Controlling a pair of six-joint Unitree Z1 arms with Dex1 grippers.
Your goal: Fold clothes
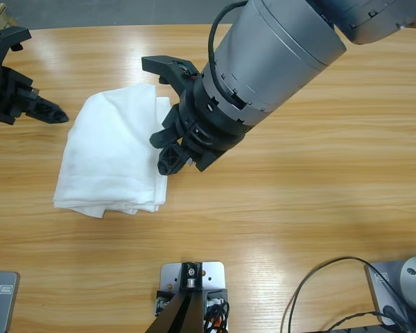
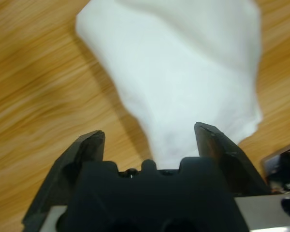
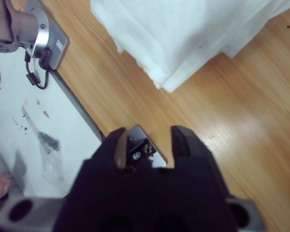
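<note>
The folded T-shirt (image 1: 114,156) is plain white, no print showing. Under it the table (image 1: 319,180) is warm honey-brown wood with darker streaked grain. Both grippers, left (image 2: 150,137) and right (image 3: 147,140), are matt black; the big arm (image 1: 277,52) is silver-grey.

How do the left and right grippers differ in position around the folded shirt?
The left gripper sits low and close to the folded T-shirt, at its far-left corner in the high view. The right gripper is over the shirt's right edge. It is raised well above the table, with the shirt farther ahead. Both are open and neither is gripping cloth.
</note>
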